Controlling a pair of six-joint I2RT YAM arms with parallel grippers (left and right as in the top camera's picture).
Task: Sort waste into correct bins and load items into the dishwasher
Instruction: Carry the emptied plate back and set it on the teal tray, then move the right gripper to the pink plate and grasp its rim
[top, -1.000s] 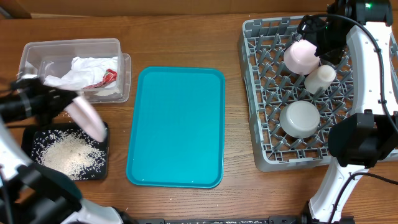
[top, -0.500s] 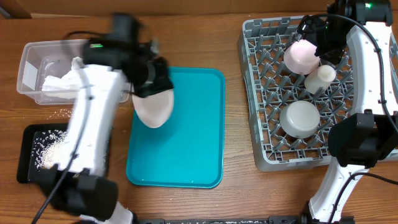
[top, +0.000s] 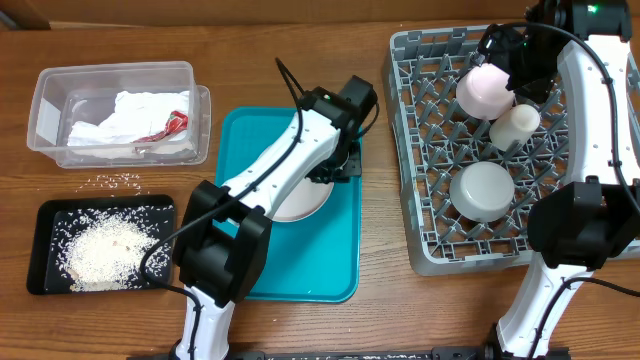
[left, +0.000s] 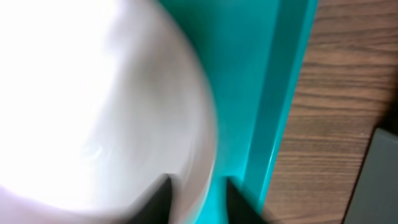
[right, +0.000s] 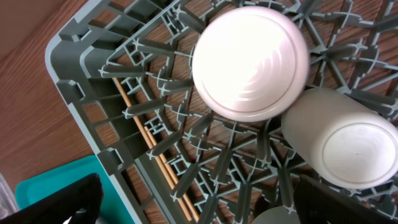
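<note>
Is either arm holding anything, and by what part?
Seemingly nothing: the left gripper straddles the rim of the pink plate, a gap showing beside one finger; the right gripper hangs open, empty.

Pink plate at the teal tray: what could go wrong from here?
1. The left hand straddles the rim of the pink plate over the teal tray. Let go here, the plate ends up outside the dish rack.
2. Loose crumbs lie on the table beside the black tray, easy to miss.
3. The pink bowl and white cup already stand in the rack; the plate could knock them.
</note>
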